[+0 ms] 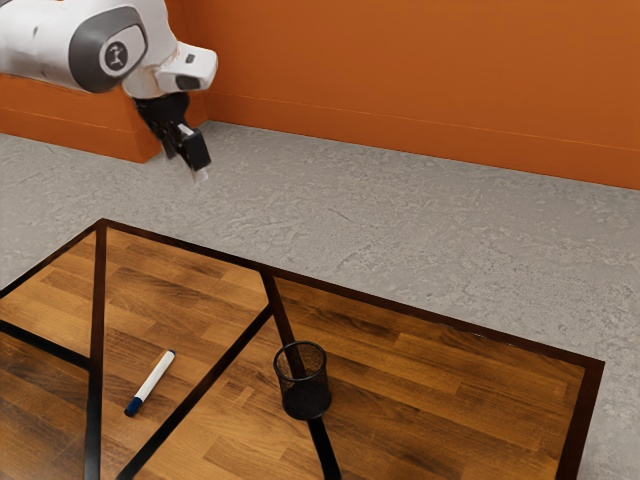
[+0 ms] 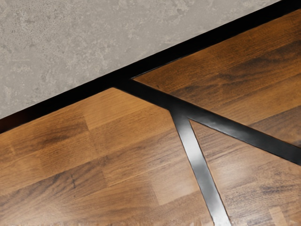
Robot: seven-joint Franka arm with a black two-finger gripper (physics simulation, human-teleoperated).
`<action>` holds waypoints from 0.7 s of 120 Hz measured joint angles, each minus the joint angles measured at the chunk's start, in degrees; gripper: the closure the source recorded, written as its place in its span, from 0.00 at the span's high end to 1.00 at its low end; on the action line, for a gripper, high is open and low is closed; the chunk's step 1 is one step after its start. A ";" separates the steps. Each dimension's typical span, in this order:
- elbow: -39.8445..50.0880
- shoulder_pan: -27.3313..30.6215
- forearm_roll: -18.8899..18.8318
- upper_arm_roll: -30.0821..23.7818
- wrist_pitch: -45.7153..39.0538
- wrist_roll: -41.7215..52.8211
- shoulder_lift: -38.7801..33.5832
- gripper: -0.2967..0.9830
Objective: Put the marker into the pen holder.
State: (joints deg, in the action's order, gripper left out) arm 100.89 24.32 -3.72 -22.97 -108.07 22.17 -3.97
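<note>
Mesh pen holder (image 1: pixel 303 382) upright, black base visible through its wall. Marker (image 1: pixel 152 381) lies flat, well below the gripper (image 1: pixel 186 166), nearer the table's (image 1: pixel 430 375) upper-left corner in exterior view than its right corner. Fingers look spread, probably, holding nothing. Bare wood and dark strip separate marker and holder.

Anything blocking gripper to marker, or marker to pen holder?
Nothing visible does: open air separates the gripper from the marker, and only bare wood and a flat black strip lie between marker and mesh pen holder.
</note>
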 joint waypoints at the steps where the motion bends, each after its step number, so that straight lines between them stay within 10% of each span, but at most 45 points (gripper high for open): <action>1: -0.25 -0.14 0.00 -0.02 0.56 0.19 0.01 0.72; 41: 13.10 1.49 -0.03 -0.77 10.77 2.68 0.18 0.76; 84: 31.82 4.89 2.82 -0.94 -6.63 0.73 1.03 0.77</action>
State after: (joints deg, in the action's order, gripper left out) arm 132.71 29.21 -0.89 -23.91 -114.69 22.91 -2.94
